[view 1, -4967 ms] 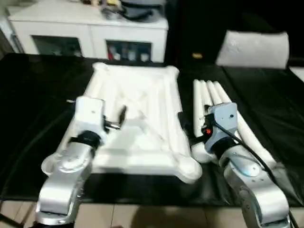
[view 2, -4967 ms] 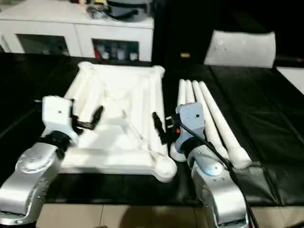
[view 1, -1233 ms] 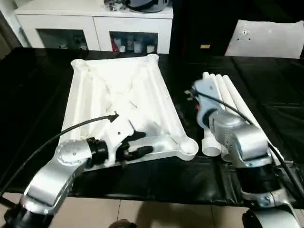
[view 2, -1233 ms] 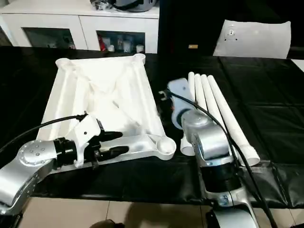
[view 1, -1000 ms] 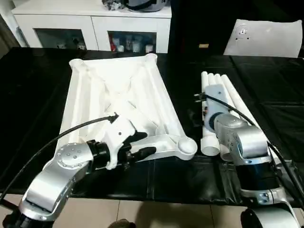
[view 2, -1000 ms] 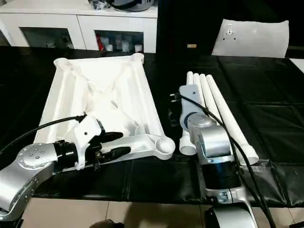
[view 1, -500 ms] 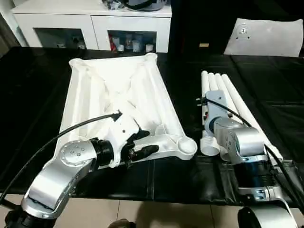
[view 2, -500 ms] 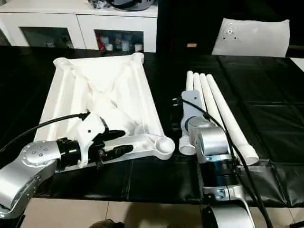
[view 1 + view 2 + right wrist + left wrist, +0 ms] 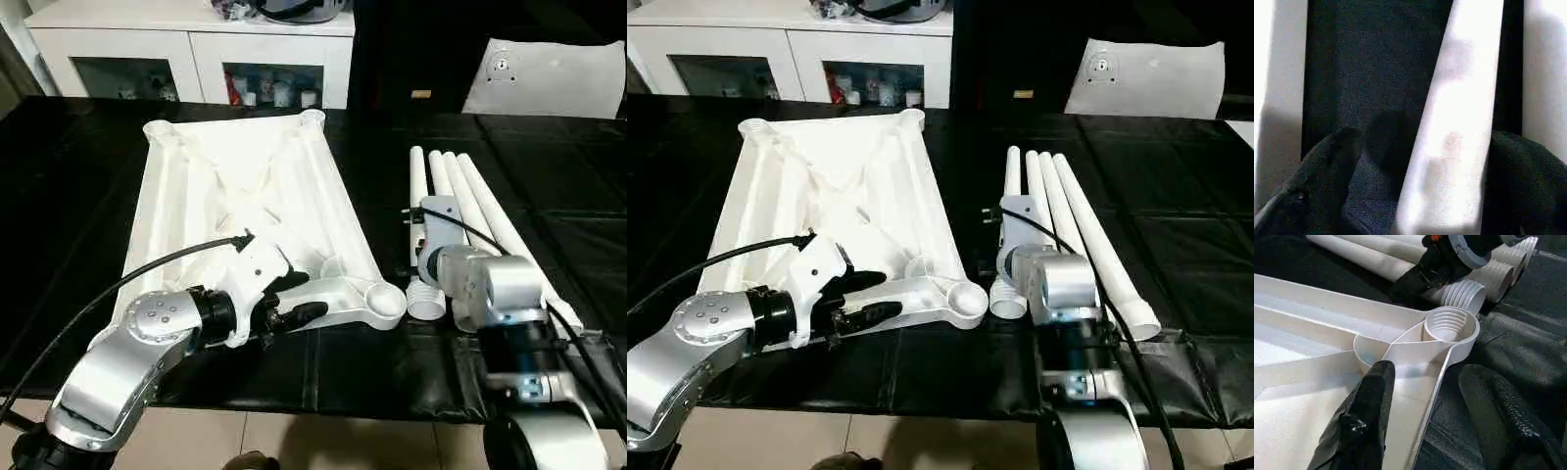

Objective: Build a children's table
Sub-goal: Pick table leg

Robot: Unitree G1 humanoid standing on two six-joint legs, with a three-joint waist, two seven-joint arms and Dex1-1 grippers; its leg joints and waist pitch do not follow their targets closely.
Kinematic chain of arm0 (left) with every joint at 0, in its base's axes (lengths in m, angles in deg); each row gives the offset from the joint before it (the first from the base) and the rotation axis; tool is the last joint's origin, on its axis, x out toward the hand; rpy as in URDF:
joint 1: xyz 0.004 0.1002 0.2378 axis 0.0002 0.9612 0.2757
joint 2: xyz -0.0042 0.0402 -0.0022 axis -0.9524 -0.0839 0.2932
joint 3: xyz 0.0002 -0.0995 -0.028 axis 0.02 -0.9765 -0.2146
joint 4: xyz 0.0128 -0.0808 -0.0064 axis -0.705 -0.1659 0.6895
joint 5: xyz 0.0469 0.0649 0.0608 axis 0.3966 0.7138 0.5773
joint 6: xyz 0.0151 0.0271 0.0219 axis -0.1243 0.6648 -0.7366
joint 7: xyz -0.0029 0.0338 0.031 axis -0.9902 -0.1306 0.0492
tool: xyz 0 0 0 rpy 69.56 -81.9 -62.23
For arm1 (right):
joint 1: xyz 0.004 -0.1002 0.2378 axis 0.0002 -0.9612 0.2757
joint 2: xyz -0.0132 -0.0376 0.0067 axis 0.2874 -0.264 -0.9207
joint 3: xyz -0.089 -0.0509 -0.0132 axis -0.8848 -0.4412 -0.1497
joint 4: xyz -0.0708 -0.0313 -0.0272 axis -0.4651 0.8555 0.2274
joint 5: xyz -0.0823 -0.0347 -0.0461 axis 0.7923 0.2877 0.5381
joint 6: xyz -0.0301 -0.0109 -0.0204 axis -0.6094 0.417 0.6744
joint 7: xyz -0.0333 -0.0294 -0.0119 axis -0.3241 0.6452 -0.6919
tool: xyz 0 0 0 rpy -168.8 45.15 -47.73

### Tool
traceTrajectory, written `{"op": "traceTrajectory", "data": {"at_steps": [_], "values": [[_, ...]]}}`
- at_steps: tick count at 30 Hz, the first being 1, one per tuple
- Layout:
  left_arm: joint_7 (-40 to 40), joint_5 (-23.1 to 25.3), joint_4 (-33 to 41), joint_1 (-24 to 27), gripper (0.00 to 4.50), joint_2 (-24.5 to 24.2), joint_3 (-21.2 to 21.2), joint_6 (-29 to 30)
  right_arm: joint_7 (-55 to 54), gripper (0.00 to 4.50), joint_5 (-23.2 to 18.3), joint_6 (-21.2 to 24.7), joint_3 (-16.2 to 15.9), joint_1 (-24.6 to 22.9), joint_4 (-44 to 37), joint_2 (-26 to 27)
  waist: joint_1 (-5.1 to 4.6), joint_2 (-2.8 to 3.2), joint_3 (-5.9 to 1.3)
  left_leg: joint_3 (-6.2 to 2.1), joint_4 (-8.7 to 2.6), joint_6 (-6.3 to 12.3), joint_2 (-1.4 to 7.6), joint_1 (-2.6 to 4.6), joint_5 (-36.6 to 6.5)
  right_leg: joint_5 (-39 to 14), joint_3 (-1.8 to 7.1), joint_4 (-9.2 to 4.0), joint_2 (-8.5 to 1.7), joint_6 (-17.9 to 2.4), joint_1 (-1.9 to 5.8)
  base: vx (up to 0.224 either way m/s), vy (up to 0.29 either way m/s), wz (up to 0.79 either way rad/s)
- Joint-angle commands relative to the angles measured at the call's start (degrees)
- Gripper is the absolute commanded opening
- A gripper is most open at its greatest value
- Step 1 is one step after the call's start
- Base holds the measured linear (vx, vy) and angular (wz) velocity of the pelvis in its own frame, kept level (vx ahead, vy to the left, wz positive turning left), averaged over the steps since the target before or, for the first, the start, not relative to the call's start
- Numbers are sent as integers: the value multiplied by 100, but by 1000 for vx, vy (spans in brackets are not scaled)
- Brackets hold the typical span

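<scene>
The left gripper [image 9: 1425, 421] was half open over the near edge of the table top [image 9: 245, 196]. One black finger [image 9: 1369, 416] lay on the ribbed underside, inside the rim. The other finger [image 9: 1498, 406] stood outside the rim, above the black mat [image 9: 78, 215]. It did not squeeze the rim between them as far as the pictures showed. Just beyond the fingers was the near right corner socket [image 9: 1449, 325], a round cup with threads inside, opening upward.

The right gripper [image 9: 1415, 166] pointed down with its jaws spread wide on both sides of one white leg [image 9: 1459, 122], which ran between them along the picture. Whether the fingers touched that leg could not be told.

The table top lay upside down on the mat, its long axis running away from the robot and leaning a little to the left at the far end. The four legs [image 9: 460, 196] lay side by side to the right of the top, nearly parallel, their thick threaded ends toward the robot and their thin ends pointing away. Behind the mat stood a white cabinet [image 9: 196, 59], and a flat white board [image 9: 549, 78] at the far right.
</scene>
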Motion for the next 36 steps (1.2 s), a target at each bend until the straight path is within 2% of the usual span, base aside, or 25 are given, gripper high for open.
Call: {"op": "traceTrajectory", "data": {"at_steps": [1,2,4,13,20,21,24,25,26,27,29,30,31,32,33,34,36], "values": [[3,15,127,-68,245,-21,43,26,30,450,-74,127,100,5,83,12,-6,-28,-355,-237,-441,-304,646,172,-540,54,309,-346,-574,-1321,141,0,0,0],[20,27,95,-86,258,2,63,5,78,420,-110,236,149,31,131,5,-8,-56,-360,-234,-440,-290,650,176,-510,59,307,-341,-571,-1314,145,0,0,0],[36,35,74,-100,258,18,78,-12,128,410,-145,279,163,44,167,-12,1,-39,-361,-232,-436,-294,651,180,-502,59,306,-342,-574,-1312,139,0,0,0],[182,276,-16,-126,258,45,190,-320,137,340,-296,232,575,165,489,-68,-14,-102,-361,-227,-443,-346,661,185,-567,42,305,-351,-569,-1302,140,0,0,0],[270,354,-66,-143,258,108,225,-430,108,268,-393,204,802,160,512,-62,-14,-113,-369,-223,-436,-354,654,178,-543,99,301,-346,-576,-1312,149,0,0,0],[292,397,-88,-137,258,109,240,-481,78,258,-452,167,931,176,539,-33,-10,-86,-368,-227,-433,-353,654,180,-553,79,303,-345,-579,-1314,147,0,0,0],[301,429,-128,-126,258,112,241,-542,22,235,-513,104,1099,197,554,12,-16,-96,-369,-225,-440,-383,655,188,-617,27,299,-349,-566,-1312,140,0,0,0],[303,428,-137,-125,258,114,240,-555,3,224,-537,91,1146,199,543,27,-14,-76,-371,-228,-440,-391,653,186,-616,37,298,-343,-566,-1314,139,0,0,0],[303,428,-137,-125,258,114,240,-555,3,215,-537,91,1146,199,543,27,-18,-81,-370,-227,-443,-395,655,185,-620,46,299,-348,-564,-1313,137,0,0,0],[310,430,-159,-132,258,117,233,-580,-25,209,-586,45,1234,200,522,55,-11,-55,-374,-234,-442,-408,656,186,-613,98,294,-337,-568,-1326,141,0,0,0],[323,429,-179,-141,258,133,220,-593,-33,198,-605,-8,1272,196,507,61,-18,-74,-372,-230,-447,-428,658,195,-678,79,292,-344,-559,-1326,133,0,0,0],[350,438,-209,-156,258,155,207,-608,-35,193,-634,-85,1323,191,485,70,-8,-26,-371,-236,-448,-457,655,192,-691,73,295,-338,-565,-1327,131,0,0,0],[373,450,-228,-167,258,168,200,-613,-30,191,-658,-138,1357,186,467,77,-19,-41,-370,-227,-452,-471,654,193,-724,71,296,-348,-555,-1319,128,0,0,0],[458,475,-290,-204,258,233,160,-628,-22,191,-715,-633,1453,127,349,123,-13,-38,-371,-225,-456,-526,659,192,-855,-9,302,-355,-572,-1297,122,0,0,0],[479,478,-315,-221,258,253,141,-645,6,189,-710,-816,1442,102,306,126,-4,-8,-371,-236,-456,-558,660,200,-896,-28,303,-355,-576,-1284,118,0,0,0],[509,467,-352,-256,258,296,103,-672,53,188,-668,-1044,1373,61,226,106,-8,-37,-373,-231,-459,-572,660,198,-906,8,301,-362,-568,-1271,121,0,0,0],[561,448,-402,-318,258,358,43,-705,79,187,-593,-1243,1261,21,114,61,-5,-40,-383,-242,-458,-549,661,188,-815,125,295,-346,-570,-1282,145,0,0,0]]}}
